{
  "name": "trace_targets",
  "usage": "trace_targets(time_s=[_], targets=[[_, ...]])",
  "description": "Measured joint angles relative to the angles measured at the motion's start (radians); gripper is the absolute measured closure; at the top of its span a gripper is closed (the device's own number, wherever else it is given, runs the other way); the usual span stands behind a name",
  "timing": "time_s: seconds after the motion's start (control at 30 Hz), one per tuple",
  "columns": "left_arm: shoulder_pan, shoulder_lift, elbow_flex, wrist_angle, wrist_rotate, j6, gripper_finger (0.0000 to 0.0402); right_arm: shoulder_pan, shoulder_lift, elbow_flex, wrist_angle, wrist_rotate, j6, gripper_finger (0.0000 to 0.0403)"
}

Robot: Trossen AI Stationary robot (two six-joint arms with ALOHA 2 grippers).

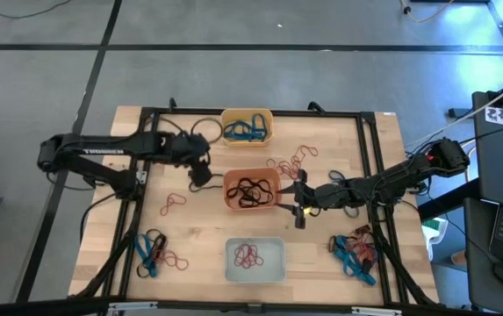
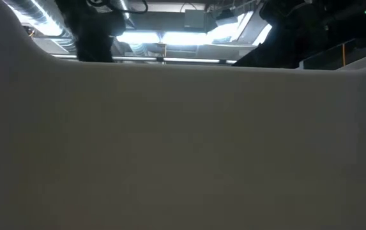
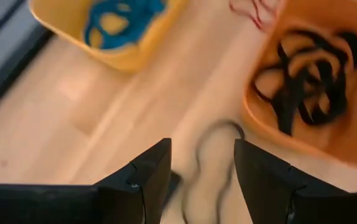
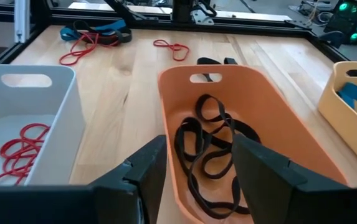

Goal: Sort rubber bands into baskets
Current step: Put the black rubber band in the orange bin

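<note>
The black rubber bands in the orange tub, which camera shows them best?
The right wrist view: the black rubber bands lie close in the orange plastic tub, loops distinct. The left wrist view shows them blurrier, the high view as a tiny dark tangle, the low view not at all.

Pale wood table (image 1: pixel 198 237) – matt; orange basket (image 4: pixel 278 124) – smooth, seemingly plastic.

Left tool (image 1: pixel 200 175) fingers spread, right tool (image 1: pixel 297 200) fingers parted, both raised
</note>
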Motion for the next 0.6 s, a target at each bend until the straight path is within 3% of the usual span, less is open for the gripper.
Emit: trace_targets(time_s=[0.3, 0.6], targets=[[-0.165, 0.021, 0.000, -0.020, -0.025, -0.114, 0.0230, 0.000, 0.000, 0.000, 0.004, -0.007, -0.003, 0.0221], [-0.232, 0.090, 0.000, -0.044, -0.102, -0.151, 0.0230, 0.000, 0.006, 0.000, 0.004, -0.007, 0.000, 0.0221]])
